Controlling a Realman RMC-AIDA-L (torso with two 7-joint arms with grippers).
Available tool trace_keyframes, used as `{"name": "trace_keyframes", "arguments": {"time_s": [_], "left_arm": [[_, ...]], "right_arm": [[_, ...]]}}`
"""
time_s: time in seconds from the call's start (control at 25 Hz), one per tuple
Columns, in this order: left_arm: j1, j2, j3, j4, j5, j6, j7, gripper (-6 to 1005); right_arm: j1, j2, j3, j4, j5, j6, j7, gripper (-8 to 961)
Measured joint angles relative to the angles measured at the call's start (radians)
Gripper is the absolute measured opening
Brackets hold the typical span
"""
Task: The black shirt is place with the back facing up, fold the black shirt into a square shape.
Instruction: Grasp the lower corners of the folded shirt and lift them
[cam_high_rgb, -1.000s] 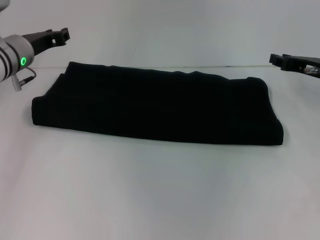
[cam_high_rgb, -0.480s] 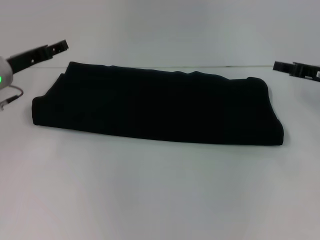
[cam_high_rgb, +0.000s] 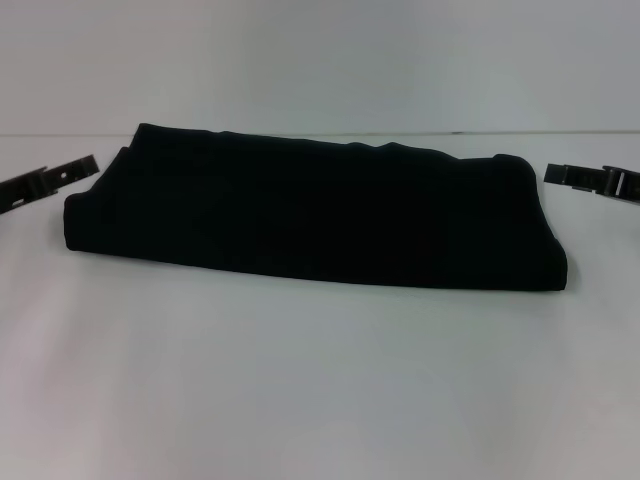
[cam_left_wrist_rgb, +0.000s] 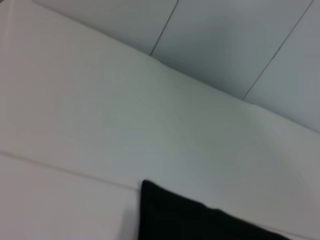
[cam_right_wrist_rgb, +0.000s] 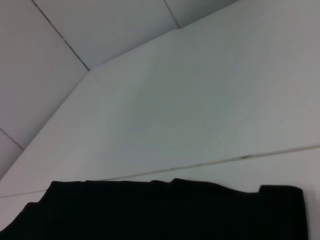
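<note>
We've dropped both arms vs 1 s ago: left gripper (cam_high_rgb: 50, 180) & right gripper (cam_high_rgb: 590, 180) flank shirt (cam_high_rgb: 310, 215), jaws can't tell; it's a long rectangle, cross fold prob next

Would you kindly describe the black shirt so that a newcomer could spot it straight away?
On the white table, look to the middle, between the left gripper and right gripper at the edges. The shirt lies there folded into a long flat band. It is the only soft, plain black fabric, far wider than either hard gripper.

Black shirt (cam_high_rgb: 310, 215) plain black; table (cam_high_rgb: 300, 390) white.
</note>
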Motion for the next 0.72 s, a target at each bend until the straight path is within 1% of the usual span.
{"name": "trace_keyframes", "arguments": {"time_s": [0.12,0.32,0.52,0.72], "left_arm": [[0.040,-0.012,0.000,0.034,0.003,0.027,-0.002,938],[0.061,-0.015,0.004,0.049,0.043,0.046,0.032,937],[0.048,-0.015,0.010,0.020,0.068,0.023,0.142,936],[0.027,-0.007,0.013,-0.025,0.069,-0.013,0.219,934]], "right_arm": [[-0.005,0.004,0.000,-0.002,0.000,0.013,-0.003,538],[-0.004,0.006,-0.007,-0.002,0.001,0.020,-0.007,640],[0.002,0.007,-0.011,-0.002,-0.002,0.021,-0.008,638],[0.001,0.008,-0.011,-0.001,-0.001,0.028,-0.008,636]]}}
